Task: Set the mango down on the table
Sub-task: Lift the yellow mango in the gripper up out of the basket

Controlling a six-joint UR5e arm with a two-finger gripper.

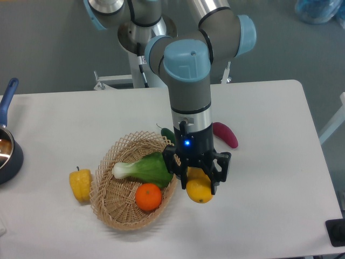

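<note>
The black two-finger gripper [198, 181] is closed round the smooth yellow-orange oval mango [199, 191], which hangs just right of the woven wicker basket [110, 202], its right rim near the fruit, over the white matte tabletop w/ rounded corners [269, 178]. The fruit doesn't touch the surface yet – it hangs well above it.

Next step looks like the set-down. To do it well: come straight down onto bare table right of the basket, keep clear of the rim so a finger doesn't catch the weave, let the mango's underside rest before parting the fingers, then lift straight up. Mango skin is smooth and the shape rounded, so it may roll a little once freed – releasing it w/ its long side flat should help (judgement, not seen).

Around it: the basket is open lattice, stiff-looking, holding a round glossy orange [148, 197] and a leafy green veg w/ a white stalk [145, 168]. A dark green item [167, 134] pokes out behind the basket, mostly hidden. A lumpy yellow bell pepper w/ stem [80, 184] sits touching or just beside the basket's left edge. A purple-magenta elongated sweet potato [225, 135] lies behind the arm, near it. Far left, a dark pot w/ blue handle [8, 151], partly cut off by the frame
</note>
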